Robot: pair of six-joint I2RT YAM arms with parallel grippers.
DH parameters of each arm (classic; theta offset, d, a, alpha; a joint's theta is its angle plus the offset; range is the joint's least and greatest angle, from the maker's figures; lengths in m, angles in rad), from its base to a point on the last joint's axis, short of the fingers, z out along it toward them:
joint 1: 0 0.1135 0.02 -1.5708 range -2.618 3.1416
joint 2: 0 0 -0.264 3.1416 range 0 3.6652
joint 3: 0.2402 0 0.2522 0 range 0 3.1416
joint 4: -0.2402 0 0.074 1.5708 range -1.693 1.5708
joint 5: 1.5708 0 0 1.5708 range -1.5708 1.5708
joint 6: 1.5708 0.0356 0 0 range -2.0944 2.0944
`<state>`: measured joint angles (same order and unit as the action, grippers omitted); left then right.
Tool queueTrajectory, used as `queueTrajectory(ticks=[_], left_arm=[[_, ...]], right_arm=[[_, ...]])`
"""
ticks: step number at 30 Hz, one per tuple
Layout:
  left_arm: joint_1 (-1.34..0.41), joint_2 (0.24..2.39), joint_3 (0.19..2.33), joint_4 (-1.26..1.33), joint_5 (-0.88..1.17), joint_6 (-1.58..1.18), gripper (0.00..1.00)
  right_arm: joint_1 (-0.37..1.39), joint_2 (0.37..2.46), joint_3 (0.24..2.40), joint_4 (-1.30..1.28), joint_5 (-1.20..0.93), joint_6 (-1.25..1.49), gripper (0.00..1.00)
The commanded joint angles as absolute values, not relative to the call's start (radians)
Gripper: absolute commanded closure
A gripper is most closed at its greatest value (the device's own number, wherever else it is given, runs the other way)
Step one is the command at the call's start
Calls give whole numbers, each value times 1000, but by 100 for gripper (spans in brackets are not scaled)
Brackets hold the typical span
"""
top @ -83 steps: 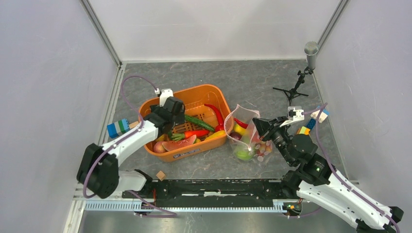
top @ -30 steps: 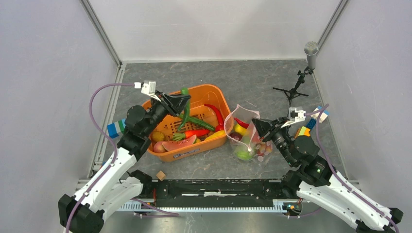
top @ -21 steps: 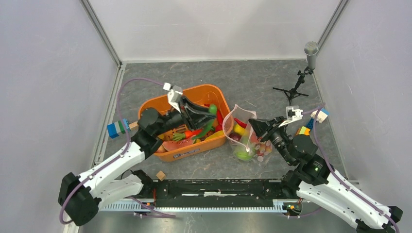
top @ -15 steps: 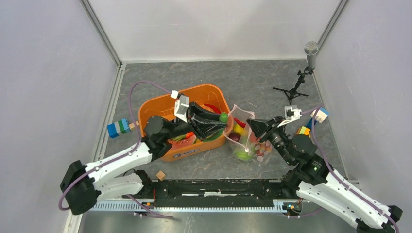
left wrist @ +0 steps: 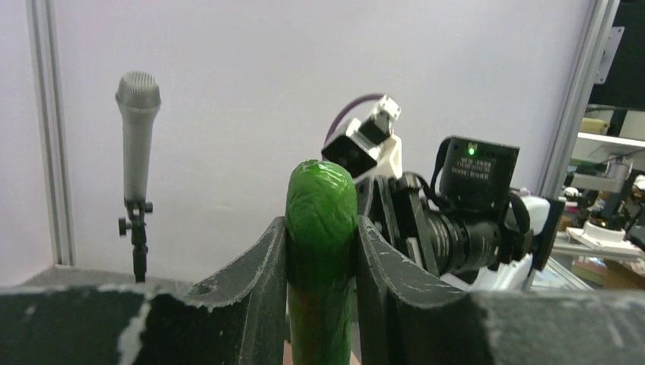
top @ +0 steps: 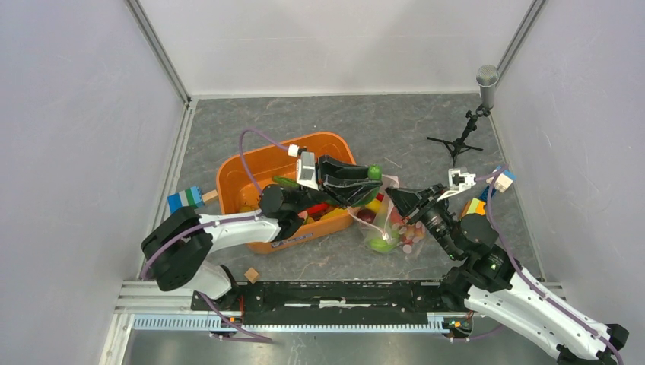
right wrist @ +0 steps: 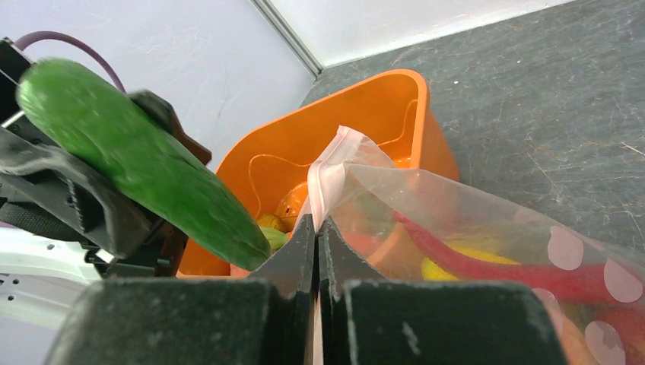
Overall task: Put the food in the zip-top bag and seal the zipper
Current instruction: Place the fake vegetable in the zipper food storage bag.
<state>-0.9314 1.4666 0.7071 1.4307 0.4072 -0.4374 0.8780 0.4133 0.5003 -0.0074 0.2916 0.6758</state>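
Observation:
My left gripper (top: 366, 176) is shut on a long green pod (top: 373, 172), held over the mouth of the zip-top bag (top: 389, 228). In the left wrist view the pod (left wrist: 320, 220) stands upright between both fingers (left wrist: 262, 266). My right gripper (top: 397, 198) is shut on the bag's rim and holds it up. Its wrist view shows the jaws (right wrist: 317, 232) pinching the pink zipper (right wrist: 328, 179). There the pod (right wrist: 137, 163) hangs at the left, beside the bag (right wrist: 517, 220). A red chilli (right wrist: 487, 262) and a yellow piece (right wrist: 456, 270) lie inside the bag. More food fills the orange tub (top: 242, 171).
A microphone (top: 487, 80) on a small stand is at the back right. Coloured blocks lie left of the tub (top: 185, 200) and by the right wall (top: 487, 196). A small wooden cube (top: 251, 274) sits near the front rail. Grey walls close in both sides.
My left arm has lifted the green pod out of the tub and swung it right, up to the bag's mouth. The right gripper has kept its hold on the bag's rim.

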Motion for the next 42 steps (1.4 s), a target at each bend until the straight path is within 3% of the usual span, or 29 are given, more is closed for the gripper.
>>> queueTrajectory(ticks=[1, 12, 14, 18, 20, 23, 26, 34, 42], left_arm=[[-941, 1506, 771, 1555, 336, -377, 98], [-952, 1660, 745, 1555, 326, -369, 94], [-954, 1667, 727, 1556, 328, -372, 83], [-954, 1642, 674, 1554, 340, -373, 69], [-954, 1620, 639, 1551, 333, -371, 51], [-954, 1561, 612, 1447, 339, -355, 46], [-954, 1474, 656, 1178, 366, -303, 38], [-954, 1418, 890, 517, 407, -144, 43], [-960, 1526, 1048, 305, 411, -140, 60]], right_arm=[[881, 400, 524, 81, 288, 688, 98], [881, 377, 538, 84, 307, 688, 98], [880, 376, 548, 68, 315, 685, 98], [880, 371, 561, 42, 345, 678, 98], [880, 363, 564, 37, 362, 674, 97], [881, 356, 573, 19, 395, 666, 97], [881, 357, 586, 4, 412, 657, 97], [881, 371, 585, 14, 388, 652, 97], [880, 368, 587, 74, 321, 640, 97]])
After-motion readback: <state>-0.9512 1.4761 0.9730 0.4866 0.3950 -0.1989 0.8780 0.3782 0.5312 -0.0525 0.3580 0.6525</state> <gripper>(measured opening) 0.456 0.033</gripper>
